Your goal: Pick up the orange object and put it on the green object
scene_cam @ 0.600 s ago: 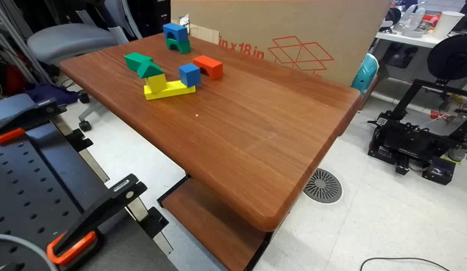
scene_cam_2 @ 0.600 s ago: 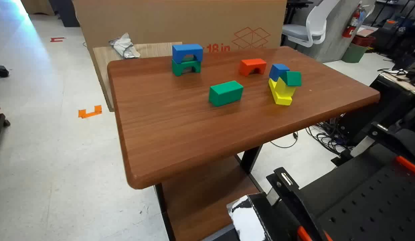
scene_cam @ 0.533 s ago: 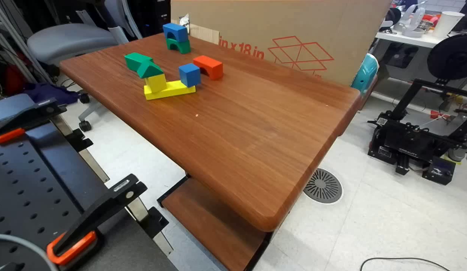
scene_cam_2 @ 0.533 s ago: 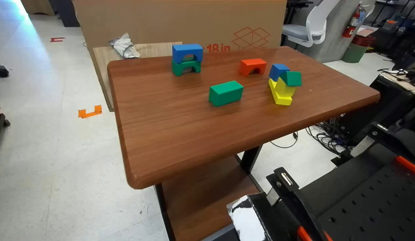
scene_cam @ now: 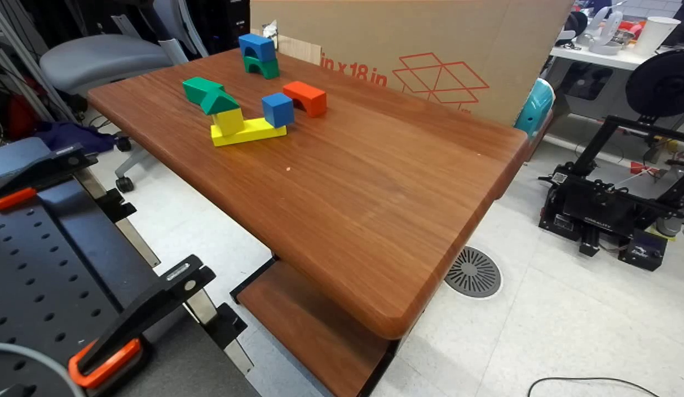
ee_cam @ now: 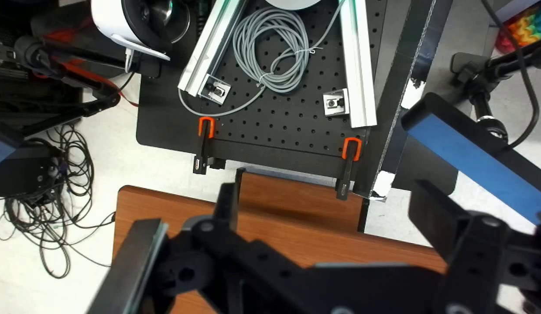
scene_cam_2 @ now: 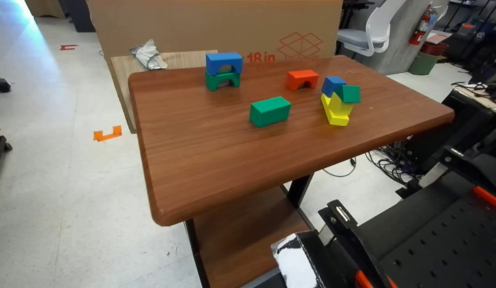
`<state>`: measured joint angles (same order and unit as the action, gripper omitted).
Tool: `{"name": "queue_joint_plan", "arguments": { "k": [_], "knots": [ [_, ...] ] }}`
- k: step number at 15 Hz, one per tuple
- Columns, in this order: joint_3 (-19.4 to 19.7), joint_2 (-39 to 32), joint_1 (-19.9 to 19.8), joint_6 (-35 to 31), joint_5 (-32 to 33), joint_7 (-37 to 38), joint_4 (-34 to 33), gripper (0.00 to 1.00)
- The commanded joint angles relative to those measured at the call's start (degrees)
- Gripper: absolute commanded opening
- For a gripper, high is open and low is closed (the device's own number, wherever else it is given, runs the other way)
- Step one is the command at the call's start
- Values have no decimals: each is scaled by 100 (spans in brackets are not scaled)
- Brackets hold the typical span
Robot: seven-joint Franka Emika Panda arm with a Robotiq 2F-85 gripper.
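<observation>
The orange object, an orange-red arch-shaped block (scene_cam: 311,99), stands on the wooden table (scene_cam: 375,193); it also shows in an exterior view (scene_cam_2: 302,79). The green object, a slightly larger green block (scene_cam_2: 271,112), lies by itself on the table nearby; it also shows in an exterior view (scene_cam: 201,89), partly behind a small green roof-shaped block (scene_cam: 219,102). My gripper (ee_cam: 327,203) shows only in the wrist view. Its fingers stand wide apart with nothing between them. It is above the table edge facing the base, and no blocks show in that view.
The roof-shaped block sits on a yellow block (scene_cam: 229,121) on a flat yellow bar (scene_cam: 256,132), with a blue block (scene_cam: 278,110) at its other end. A blue arch (scene_cam_2: 224,63) sits on a green arch (scene_cam_2: 223,80). A cardboard box (scene_cam: 430,49) stands behind the table.
</observation>
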<state>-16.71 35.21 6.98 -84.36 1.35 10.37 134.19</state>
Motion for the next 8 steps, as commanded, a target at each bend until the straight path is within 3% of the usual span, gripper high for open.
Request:
{"name": "queue_joint_plan", "arguments": {
  "k": [1,5,8],
  "knots": [
    [90,-26,120,11,42,58,-11,100],
    [87,-130,100,-55,12,90,-39,100],
    [176,-398,31,-502,80,19,-86,100]
  ]
}}
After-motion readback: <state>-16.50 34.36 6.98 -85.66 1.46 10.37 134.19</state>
